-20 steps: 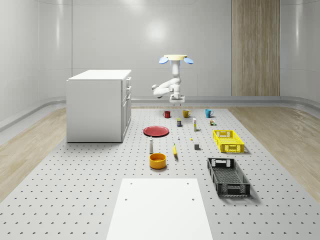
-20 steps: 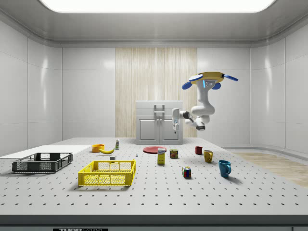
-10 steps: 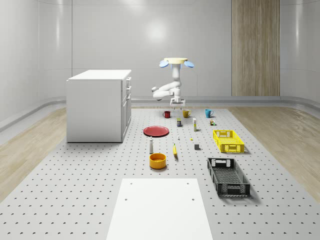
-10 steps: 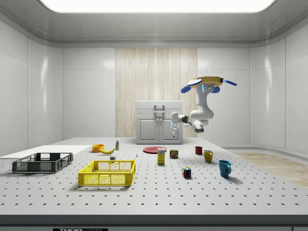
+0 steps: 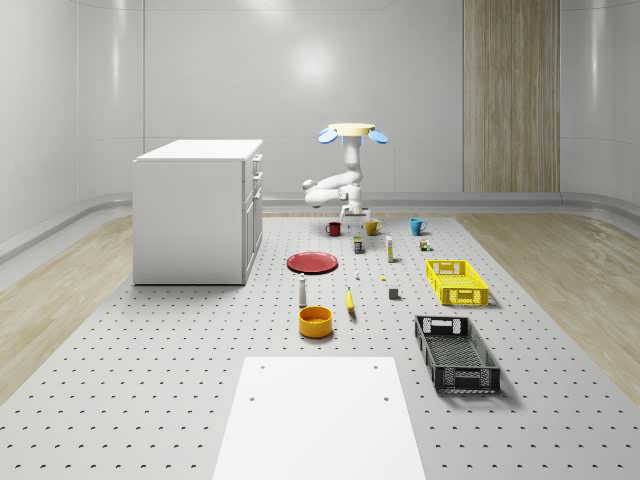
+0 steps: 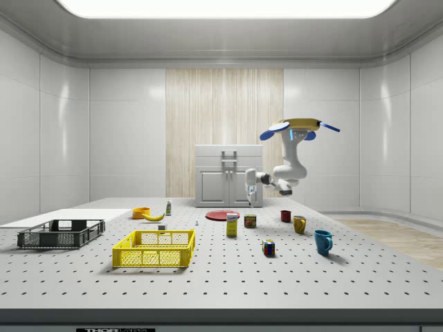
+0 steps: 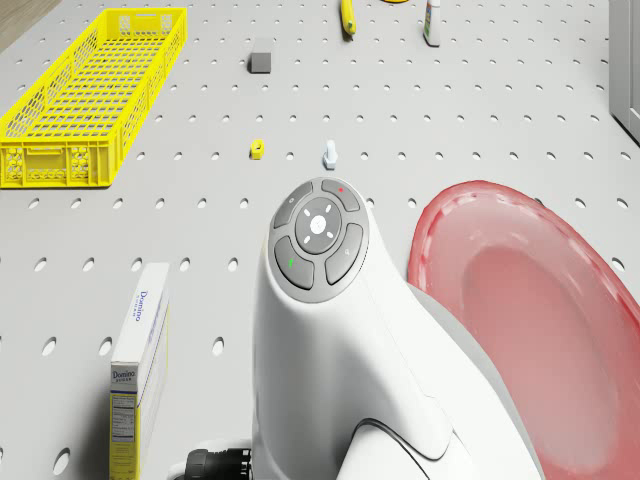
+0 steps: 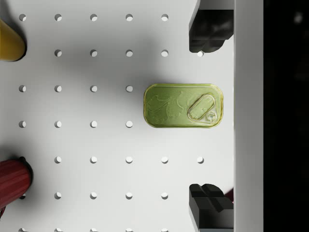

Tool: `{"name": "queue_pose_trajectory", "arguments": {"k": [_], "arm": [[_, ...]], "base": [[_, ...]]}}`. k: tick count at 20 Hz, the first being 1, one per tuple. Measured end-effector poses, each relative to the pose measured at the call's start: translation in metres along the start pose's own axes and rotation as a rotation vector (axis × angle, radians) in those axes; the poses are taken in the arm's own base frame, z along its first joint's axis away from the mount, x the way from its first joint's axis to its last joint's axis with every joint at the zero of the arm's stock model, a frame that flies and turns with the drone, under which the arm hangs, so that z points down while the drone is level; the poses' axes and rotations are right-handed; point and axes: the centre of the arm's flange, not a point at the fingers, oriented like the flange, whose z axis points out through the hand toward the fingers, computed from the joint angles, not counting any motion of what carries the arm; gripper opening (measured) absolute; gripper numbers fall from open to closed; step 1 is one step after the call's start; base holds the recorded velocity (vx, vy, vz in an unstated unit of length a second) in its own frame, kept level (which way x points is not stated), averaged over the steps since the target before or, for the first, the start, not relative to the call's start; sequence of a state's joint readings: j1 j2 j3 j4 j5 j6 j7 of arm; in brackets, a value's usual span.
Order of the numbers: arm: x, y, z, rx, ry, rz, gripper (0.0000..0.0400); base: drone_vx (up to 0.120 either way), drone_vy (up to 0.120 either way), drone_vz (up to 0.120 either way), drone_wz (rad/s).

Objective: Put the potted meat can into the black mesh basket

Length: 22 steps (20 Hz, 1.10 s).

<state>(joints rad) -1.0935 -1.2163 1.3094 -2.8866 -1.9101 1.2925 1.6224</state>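
The potted meat can (image 8: 183,105) stands on the perforated table, its green-gold lid and pull tab facing up; it is also small in the whole-scene view (image 5: 358,243) and the side view (image 6: 250,220). My gripper (image 8: 209,118) hangs straight above it, open, with one black fingertip (image 8: 210,31) on each side of the can's tab end. The gripper (image 6: 250,199) is still a little above the can, not touching. The drone (image 5: 351,131) hovers over the back of the table. The black mesh basket (image 5: 431,350) sits at the front right, far from the can.
A red mug (image 8: 9,179) and a yellow mug (image 8: 7,41) stand close to the can. A red plate (image 7: 540,300), a sugar box (image 7: 137,370) and a yellow basket (image 5: 457,282) lie nearby. The white cabinet (image 5: 198,210) stands at the whole-scene view's left.
The drone has come lower and the arm has brought the gripper down toward the can. The table objects have not moved.
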Motion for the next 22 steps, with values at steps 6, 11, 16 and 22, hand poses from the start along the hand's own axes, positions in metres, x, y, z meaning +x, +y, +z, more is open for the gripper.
{"name": "queue_pose_trajectory", "arguments": {"k": [6,11,16,22], "arm": [[0.0000,0.0000,0.0000,0.000,0.000,0.000,0.0400],[0.0000,0.0000,0.0000,0.000,0.000,0.000,0.0400],[0.0000,0.0000,0.0000,0.000,0.000,0.000,0.0400],[-0.0005,-0.0005,0.0047,0.000,0.000,0.000,0.0400]], "base": [[0.000,0.000,-0.100,0.000],[0.000,0.048,-0.040,0.000],[0.000,-0.024,-0.096,0.000],[0.000,0.000,0.000,0.000]]}}
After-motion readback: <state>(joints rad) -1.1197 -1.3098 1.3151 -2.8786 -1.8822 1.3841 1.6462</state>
